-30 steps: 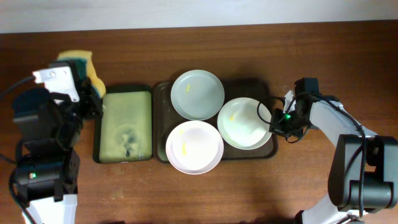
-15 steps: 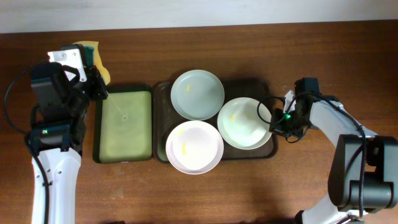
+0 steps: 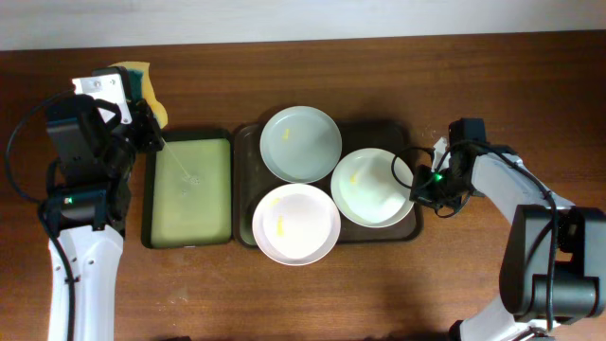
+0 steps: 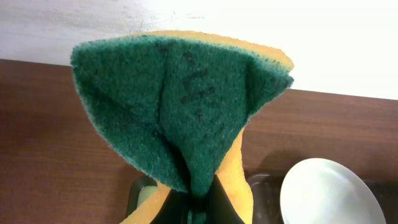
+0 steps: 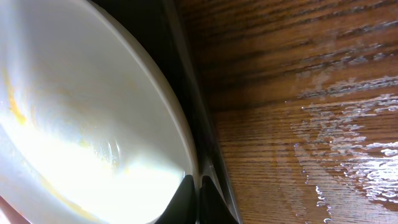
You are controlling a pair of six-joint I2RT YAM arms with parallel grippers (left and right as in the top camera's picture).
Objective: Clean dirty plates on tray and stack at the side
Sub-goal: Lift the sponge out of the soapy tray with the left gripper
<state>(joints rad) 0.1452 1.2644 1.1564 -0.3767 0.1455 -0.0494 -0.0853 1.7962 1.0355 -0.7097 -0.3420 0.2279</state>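
Three plates lie on the dark brown tray [image 3: 402, 133]: a grey-green one [image 3: 300, 143] at the back, a white one [image 3: 295, 224] at the front, and a white one [image 3: 365, 194] on the right, all with yellow smears. My right gripper [image 3: 418, 192] is shut on the right plate's rim; the right wrist view shows the fingers [image 5: 198, 196] pinching that rim [image 5: 180, 124] beside the tray's edge [image 5: 186, 74]. My left gripper [image 3: 144, 116] is shut on a folded yellow and green sponge [image 4: 180, 106], held above the table's back left.
A smaller black-rimmed tray [image 3: 187, 189] with pale green liquid sits left of the brown tray. Its corner [image 4: 144, 190] and the back plate [image 4: 329, 193] show in the left wrist view. Wet streaks [image 5: 348, 124] lie on the wood at right.
My left arm has moved the sponge a little down and sideways. The right arm and the plates have not moved.
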